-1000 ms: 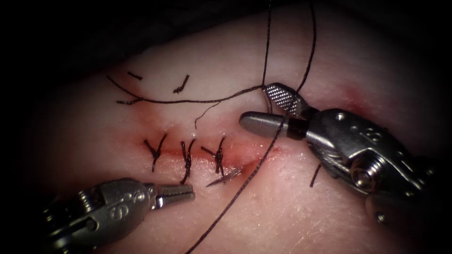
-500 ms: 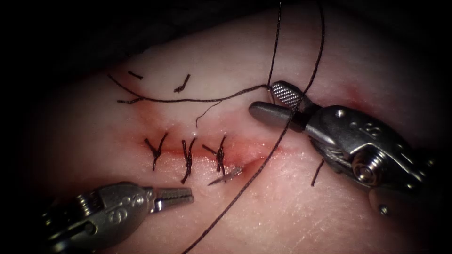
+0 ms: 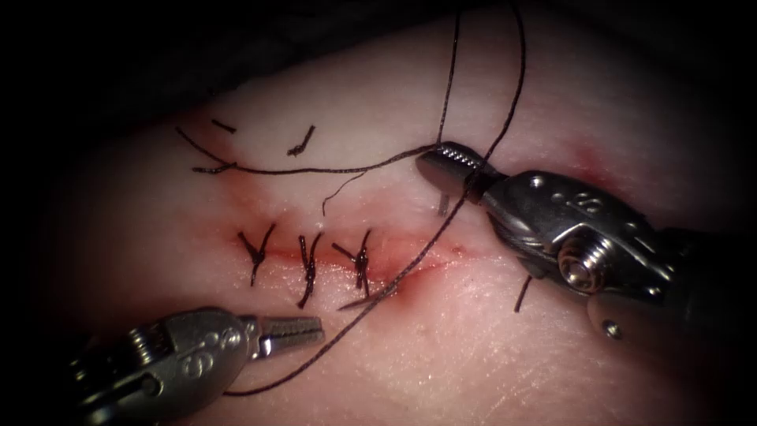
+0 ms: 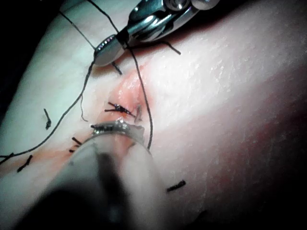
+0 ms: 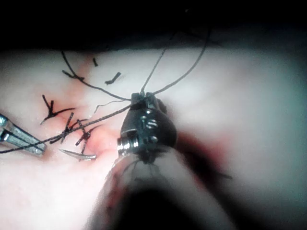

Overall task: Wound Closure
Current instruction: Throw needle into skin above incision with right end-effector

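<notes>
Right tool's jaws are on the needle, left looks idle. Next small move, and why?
Probably push the right tool on leftward and down, to drive the needle through: its jaws are shut on the needle's rear end, and a strand crosses over them. The left tool is shut, holding nothing; the needle's tip is out of the tissue by the cut.

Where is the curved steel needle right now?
In the endoscope view the curved steel needle is driven through the tissue, its rear end in the right tool's jaws and its tip out just below the red cut beside the rightmost dark stitch, up and right of the left gripper.
</notes>
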Controlling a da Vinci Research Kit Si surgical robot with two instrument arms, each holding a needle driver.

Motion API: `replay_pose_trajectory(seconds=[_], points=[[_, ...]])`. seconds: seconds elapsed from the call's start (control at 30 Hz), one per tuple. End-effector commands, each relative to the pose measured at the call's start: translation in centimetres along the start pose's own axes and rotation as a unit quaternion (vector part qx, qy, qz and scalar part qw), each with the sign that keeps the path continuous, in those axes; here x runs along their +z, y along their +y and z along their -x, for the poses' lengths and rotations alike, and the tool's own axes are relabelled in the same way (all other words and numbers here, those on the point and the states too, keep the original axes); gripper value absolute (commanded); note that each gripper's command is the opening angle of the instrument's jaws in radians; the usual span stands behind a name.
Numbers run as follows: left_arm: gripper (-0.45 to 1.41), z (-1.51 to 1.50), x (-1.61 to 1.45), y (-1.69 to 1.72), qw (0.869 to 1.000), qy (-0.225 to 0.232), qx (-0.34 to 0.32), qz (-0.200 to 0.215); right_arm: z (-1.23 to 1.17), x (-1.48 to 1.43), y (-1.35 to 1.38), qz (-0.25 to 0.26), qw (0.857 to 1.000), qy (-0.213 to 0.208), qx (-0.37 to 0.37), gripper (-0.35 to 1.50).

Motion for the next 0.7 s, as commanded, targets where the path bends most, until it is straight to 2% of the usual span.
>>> replay_pose_trajectory(seconds=[0.03,0.07,0.13,0.17,0.27,0.37,0.47,0.63,0.67,0.7], points=[[-0.34,-0.05,0.06,-0.07,1.0,0.001,0.001,-0.001,-0.07,0.19,-0.09,-0.037,0.999,0.026,-0.001,-0.35],[-0.34,-0.05,0.06,-0.07,1.0,0.001,0.001,-0.001,-0.07,0.19,-0.09,-0.037,0.999,0.026,-0.001,-0.35],[-0.34,-0.05,0.05,-0.07,1.0,0.002,0.001,-0.001,-0.07,0.28,-0.09,-0.117,0.991,0.058,0.023,-0.35],[-0.34,-0.05,0.05,-0.07,1.0,0.002,0.001,-0.001,-0.07,0.28,-0.09,-0.117,0.991,0.058,0.023,-0.35],[-0.34,-0.04,0.04,-0.07,1.0,0.001,0.002,-0.002,-0.06,0.34,-0.08,-0.185,0.978,0.071,0.058,-0.35],[-0.34,-0.04,0.04,-0.08,1.0,0.001,0.002,-0.001,-0.02,0.36,-0.09,-0.23,0.966,0.067,0.098,-0.35],[-0.34,-0.04,0.03,-0.08,1.0,0.0,0.002,-0.002,0.08,0.33,-0.14,-0.243,0.955,0.046,0.161,-0.35],[-0.34,-0.05,0.04,-0.09,1.0,0.0,0.001,-0.002,0.34,0.27,-0.26,-0.229,0.941,-0.026,0.246,-0.35],[-0.34,-0.05,0.04,-0.09,1.0,0.0,0.001,-0.002,0.45,0.23,-0.31,-0.232,0.935,-0.042,0.266,-0.35],[-0.34,-0.05,0.04,-0.09,1.0,0.0,0.001,-0.002,0.45,0.23,-0.31,-0.232,0.935,-0.042,0.266,-0.35]])
